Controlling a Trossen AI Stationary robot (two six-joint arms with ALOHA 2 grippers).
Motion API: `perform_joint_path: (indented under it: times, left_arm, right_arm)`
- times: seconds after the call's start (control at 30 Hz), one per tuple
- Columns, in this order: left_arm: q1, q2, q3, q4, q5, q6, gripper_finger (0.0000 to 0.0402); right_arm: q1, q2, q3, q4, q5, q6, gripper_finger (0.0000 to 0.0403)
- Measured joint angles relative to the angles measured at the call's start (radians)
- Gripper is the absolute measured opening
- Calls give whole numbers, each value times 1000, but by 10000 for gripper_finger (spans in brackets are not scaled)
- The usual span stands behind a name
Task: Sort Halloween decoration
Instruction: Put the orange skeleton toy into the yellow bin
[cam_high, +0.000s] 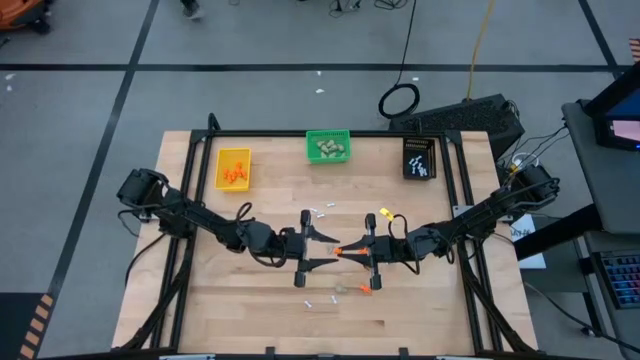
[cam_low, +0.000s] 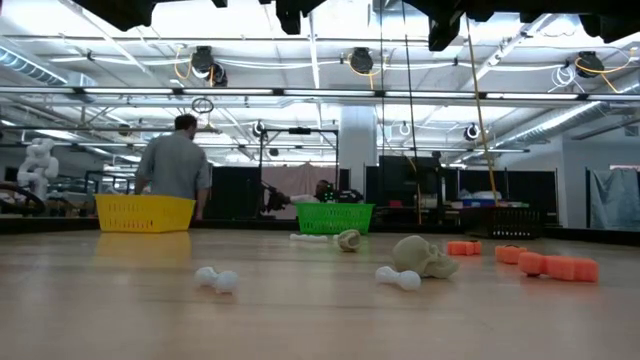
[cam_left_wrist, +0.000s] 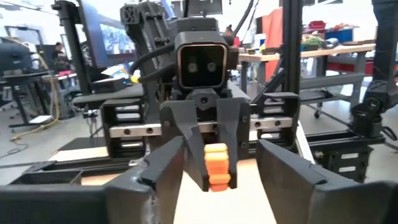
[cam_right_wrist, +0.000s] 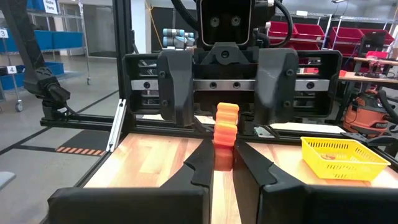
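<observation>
High view: both grippers meet nose to nose at table centre. Right gripper (cam_high: 352, 251) comes in from 3 o'clock, clamped on an orange piece (cam_high: 340, 250) at its fingertips. Left gripper (cam_high: 320, 249) comes in from 9 o'clock, fingers spread wide, the piece just inside the gap between its tips, not touching either finger as far as shown.

Piece's long axis: in the right wrist view the orange piece (cam_right_wrist: 224, 134) is a ribbed stick standing up out of the pinched tips, pointing toward the other gripper. Left wrist view has the same piece (cam_left_wrist: 217, 166) hanging between the right arm's closed fingers (cam_left_wrist: 189, 140), long axis in line with those fingers.

Rest of the decoration: more orange bits at 5 o'clock of the right gripper, one (cam_high: 364, 289) on the wood; white sticks (cam_high: 325, 210) at 12 o'clock of the left gripper, another (cam_high: 309, 301) at 6 o'clock. Low view shows a beige skull-like lump (cam_low: 424, 257), a white bone (cam_low: 398, 277) lying flat, long axis left-right, and orange bits (cam_low: 559, 266) on the table.

Bins along the far edge: yellow bin (cam_high: 233, 168) at 11 o'clock with orange bits inside, green bin (cam_high: 328, 147) at 12 with beige lumps, black bin (cam_high: 419, 159) at 1 with white sticks.

Writing: a small tag reading "4" (cam_right_wrist: 10, 70) on shelving in the room; other labels unreadable. A person (cam_low: 176, 165) stands behind the table in the low view.
</observation>
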Motion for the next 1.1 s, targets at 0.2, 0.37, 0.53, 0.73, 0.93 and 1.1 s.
perform_joint_path:
  times: [0.2,0.37,0.53,0.73,0.93,1.1]
  left_arm:
    - [0,0,0,-1,26,18,131]
    - [0,0,0,-1,25,19,87]
    - [2,0,0,-18,25,18,61]
    - [2,0,0,-25,24,18,55]
    - [2,0,0,-22,24,18,11]
    - [2,0,0,-23,24,18,14]
  right_arm:
    - [0,0,0,0,0,0,20]
    - [0,0,0,1,-1,0,20]
    - [-3,0,0,0,-3,-2,20]
    - [-8,0,0,-1,-4,-1,20]
    - [-8,0,0,1,-4,0,21]
    - [-8,0,0,2,-3,39,38]
